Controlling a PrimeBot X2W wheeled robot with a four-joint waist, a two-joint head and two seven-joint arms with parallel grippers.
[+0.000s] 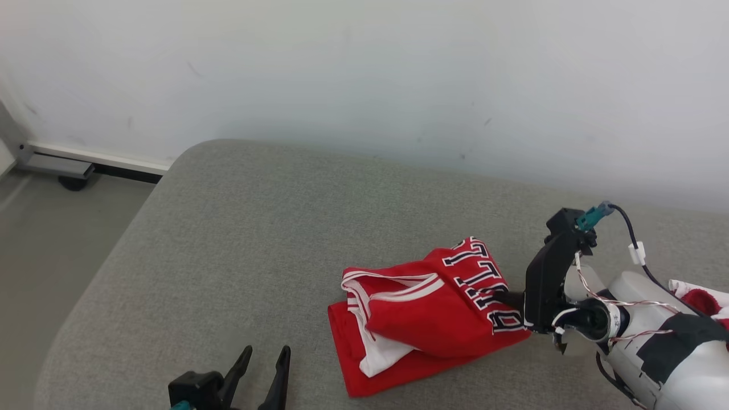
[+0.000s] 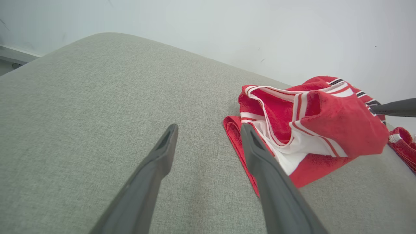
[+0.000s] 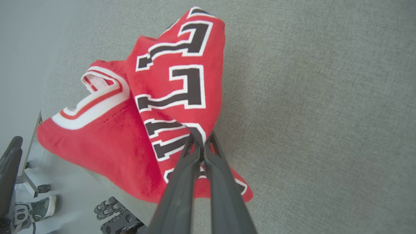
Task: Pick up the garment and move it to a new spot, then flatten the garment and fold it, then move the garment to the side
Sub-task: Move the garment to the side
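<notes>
The garment (image 1: 433, 313) is a red jersey with white trim and black lettering, bunched on the grey padded surface (image 1: 228, 245) right of centre. My right gripper (image 1: 510, 299) is shut on its lettered right edge, and the pinched cloth is raised off the lower fold. In the right wrist view the fingers of the right gripper (image 3: 201, 138) meet on the garment (image 3: 169, 97) beside the letters. My left gripper (image 1: 265, 350) stands open at the near edge, left of the garment and apart from it. In the left wrist view the left gripper (image 2: 208, 128) holds nothing, with the garment (image 2: 325, 120) just to its right.
A pale wall runs close behind the padded surface. Floor and a metal rail (image 1: 57, 165) lie to the left. Another red and white cloth (image 1: 700, 299) sits at the far right by my right forearm. A foot in a shoe (image 3: 42, 204) shows on the floor.
</notes>
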